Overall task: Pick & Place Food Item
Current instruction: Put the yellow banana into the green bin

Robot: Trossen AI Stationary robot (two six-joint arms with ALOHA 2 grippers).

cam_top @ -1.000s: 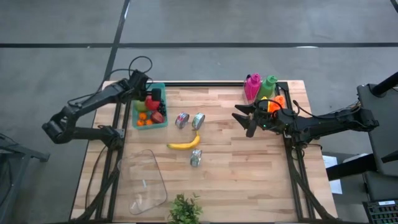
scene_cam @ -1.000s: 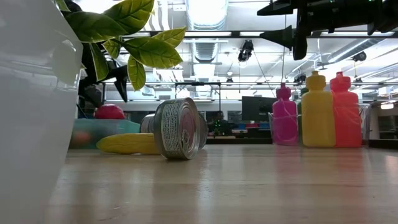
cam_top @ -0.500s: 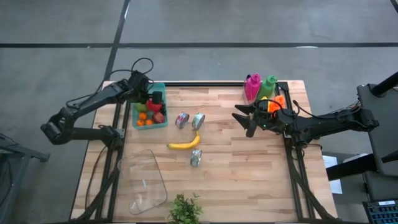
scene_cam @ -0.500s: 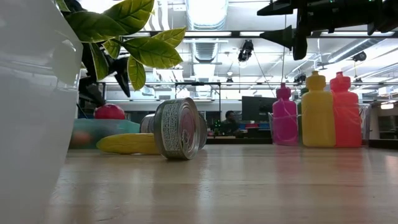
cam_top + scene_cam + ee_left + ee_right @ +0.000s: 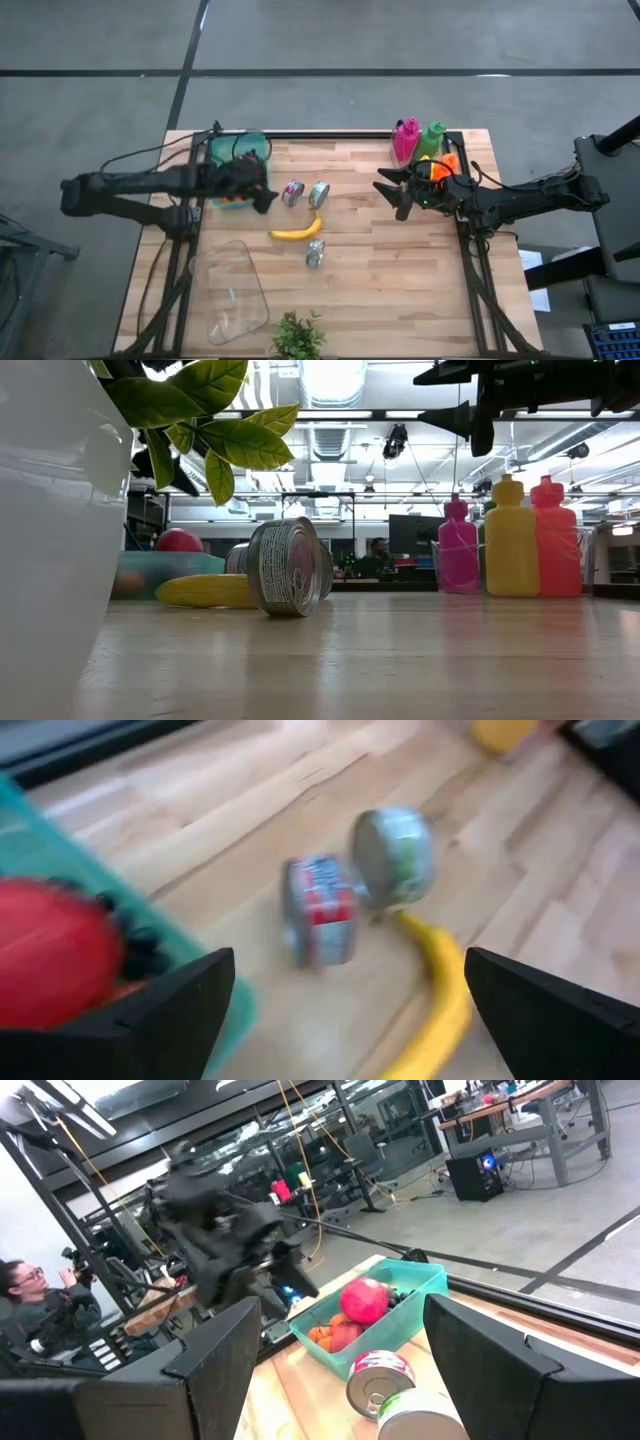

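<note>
While the left gripper hangs with fingers spread wide and empty beside the teal bin, the banana lies on the worktop nearby; right gripper also open, empty.

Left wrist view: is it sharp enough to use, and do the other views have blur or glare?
Left wrist view: motion-smeared; the two cans, banana and teal bin have soft edges. Right wrist view: the left arm is blurred, the room behind sharper. Low view: the near white container is out of focus, ceiling lights glare. High view: evenly lit, sharp.
</note>
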